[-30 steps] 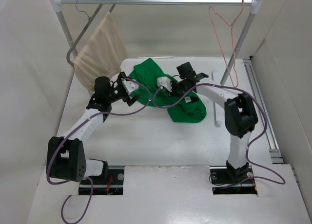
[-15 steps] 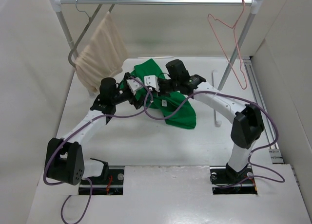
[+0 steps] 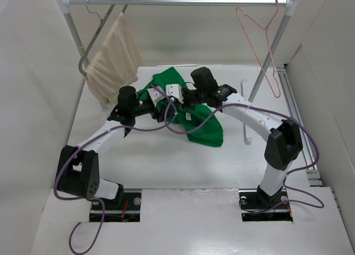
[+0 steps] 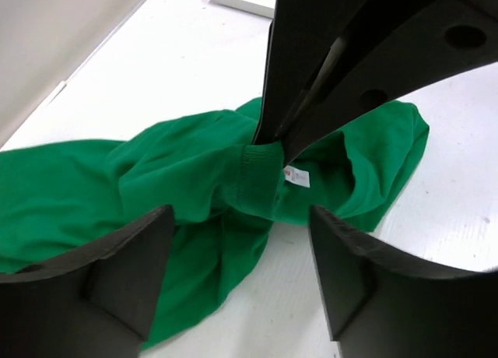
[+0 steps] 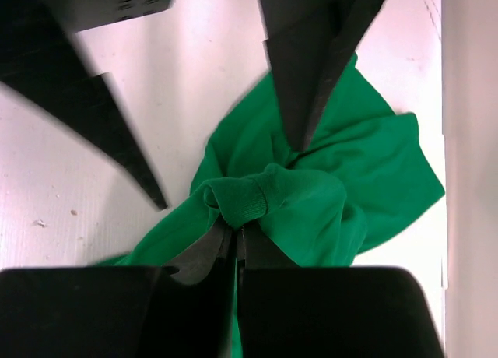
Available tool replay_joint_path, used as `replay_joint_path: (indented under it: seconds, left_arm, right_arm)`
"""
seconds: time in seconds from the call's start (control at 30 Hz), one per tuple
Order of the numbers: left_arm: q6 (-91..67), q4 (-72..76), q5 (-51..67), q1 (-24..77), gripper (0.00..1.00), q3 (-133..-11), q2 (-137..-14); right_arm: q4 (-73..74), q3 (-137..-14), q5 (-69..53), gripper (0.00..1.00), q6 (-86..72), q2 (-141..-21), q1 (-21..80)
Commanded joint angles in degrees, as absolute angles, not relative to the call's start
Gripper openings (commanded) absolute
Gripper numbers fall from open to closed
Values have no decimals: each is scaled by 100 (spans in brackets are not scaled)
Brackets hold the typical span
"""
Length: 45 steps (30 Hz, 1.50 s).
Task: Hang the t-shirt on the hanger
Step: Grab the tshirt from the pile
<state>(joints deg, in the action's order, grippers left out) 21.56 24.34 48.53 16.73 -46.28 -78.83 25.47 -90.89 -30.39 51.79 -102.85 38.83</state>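
Collar of t-shirt [image 5: 311, 206], between right fingers [image 5: 204, 258]

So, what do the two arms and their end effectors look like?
The left arm and right arm have white links, bulky black joint housings and loose purple cables. The left end effector and right end effector each have two black, wedge-shaped fingers.

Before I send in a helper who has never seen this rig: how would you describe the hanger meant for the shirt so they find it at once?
Find the metal rail across the back of the table. Near its right end hangs the pink hanger, a thin bare wire triangle. The grey hanger at the left end is thicker and carries a beige cloth.
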Motion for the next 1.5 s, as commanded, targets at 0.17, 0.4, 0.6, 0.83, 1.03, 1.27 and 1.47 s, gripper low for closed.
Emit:
replay_joint_path:
  seconds: [0.17,0.4,0.6,0.83,1.03,1.27,1.47]
  left_arm:
    - [2619,2144,4605,2232,43,-5089,-8437]
    - [1969,2576,4701,2346,75,-5265,-8665]
    - [2320,2320,4203,2706,73,-5317,-8938]
    - [2206,2391,3577,2707,5,-5440,-9053]
    - [2548,1891,3718,2593,0,-5510,-9053]
    - [3101,1047,3586,2593,0,-5722,-9000]
    - [3155,993,3639,2593,9,-5722,-8947]
  right_arm:
    - [2171,-9053,-3094,0,5098,-9896,4113]
    - [2224,-8991,-3094,0,5036,-9896,4113]
    - [2224,-9097,-3102,0,5036,-9896,4113]
    - [2276,-8913,-3164,0,4984,-9836,3903]
    - [2276,-8850,-2831,0,4755,-9835,3411]
    - [2048,-9131,-2232,0,4263,-10010,2866]
    - [1995,-9308,-2293,0,4377,-10011,3041]
